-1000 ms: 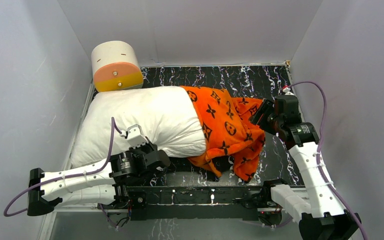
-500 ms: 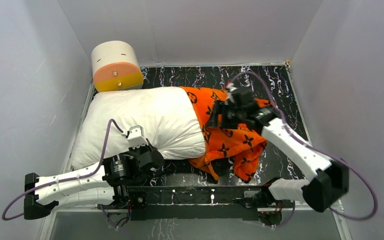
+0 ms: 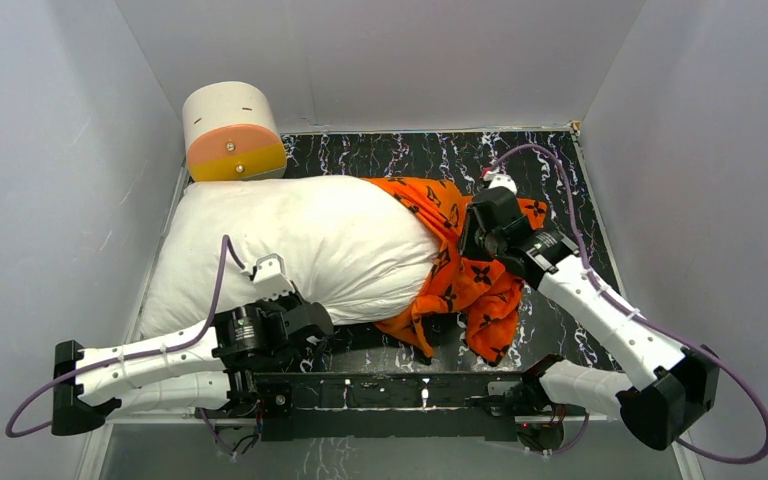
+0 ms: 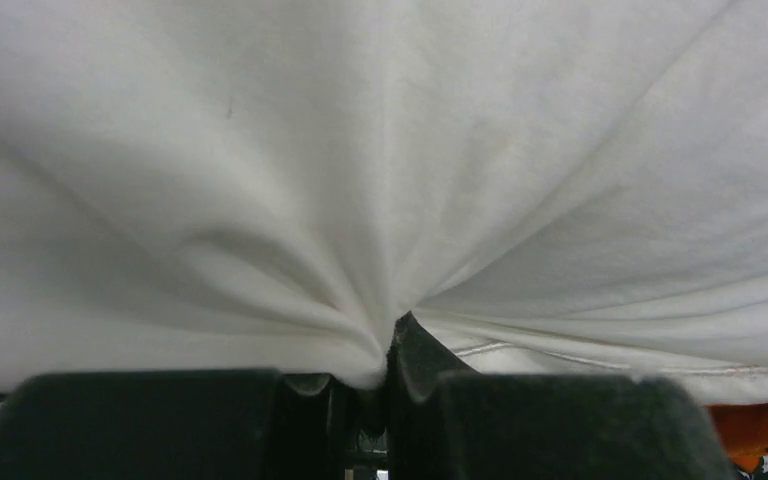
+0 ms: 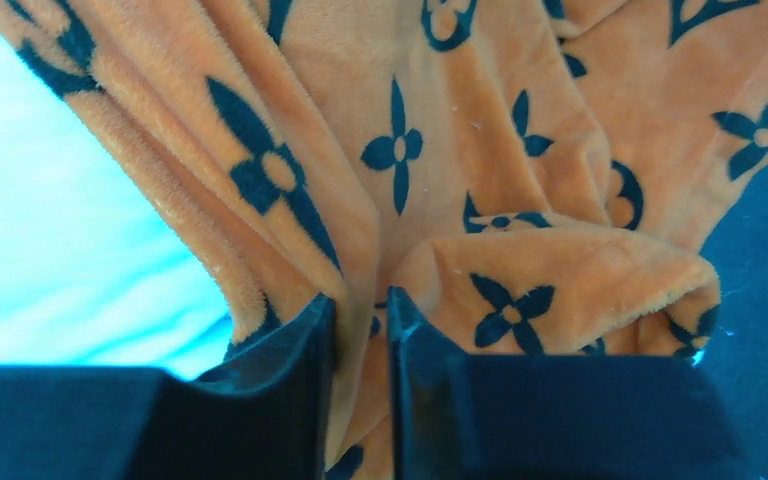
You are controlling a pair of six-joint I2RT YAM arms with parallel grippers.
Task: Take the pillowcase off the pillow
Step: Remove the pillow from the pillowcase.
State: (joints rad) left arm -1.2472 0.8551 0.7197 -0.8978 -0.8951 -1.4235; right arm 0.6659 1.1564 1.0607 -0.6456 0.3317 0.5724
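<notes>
Black marbled bench (image 3: 550,160) between pale grey walls (image 3: 60,150). Orange monogrammed pillowcase (image 3: 460,285) bunched over right end of white pillow (image 3: 300,240), pinched by right hand (image 5: 360,335); left hand (image 4: 385,368) clamps the pillow's near edge.

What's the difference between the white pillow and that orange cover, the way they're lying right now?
The pillow is plain white; the pillowcase is bright orange with black motifs. The pillow lies plump and mostly bare; the pillowcase is crumpled, bunched at the pillow's right end. The left gripper pinches the pillow, the right gripper pinches the pillowcase. Both are soft fabric, puckered where they are pinched.
</notes>
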